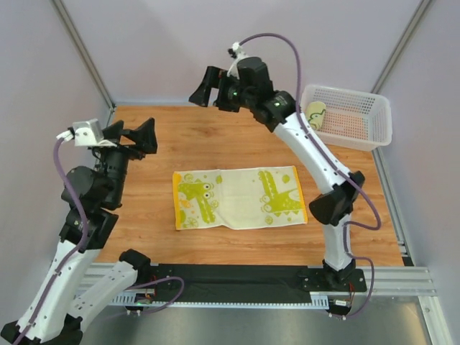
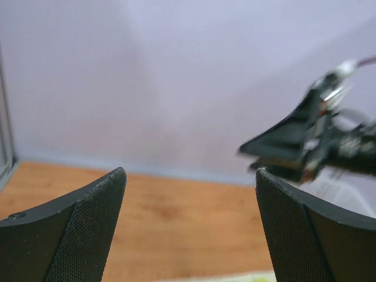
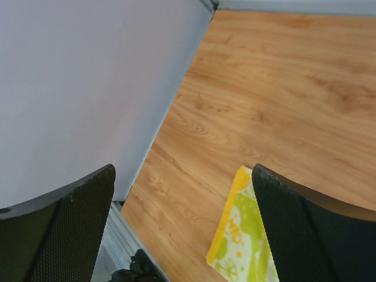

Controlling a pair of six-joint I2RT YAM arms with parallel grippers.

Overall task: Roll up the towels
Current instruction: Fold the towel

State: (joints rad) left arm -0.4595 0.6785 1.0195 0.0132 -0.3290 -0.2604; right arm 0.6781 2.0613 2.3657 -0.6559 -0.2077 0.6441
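At the middle of the wooden surface [image 1: 215, 144] lies a towel [image 1: 241, 198], spread flat and unrolled, pale with yellow-green cartoon prints and an orange hem on its right end. The left claw [image 1: 133, 133] hangs in the air over the left side of the surface, well apart from the towel, its jaws spread wide with nothing between them. Its wrist view shows the far wall, bare wood and the other claw, blurred. The right claw [image 1: 203, 86] is raised above the far edge, also wide open and empty, and its wrist view catches one corner of the towel below. A white basket [image 1: 381, 108] sits at the far right corner, holding a rolled towel [image 1: 315, 113] at its left end
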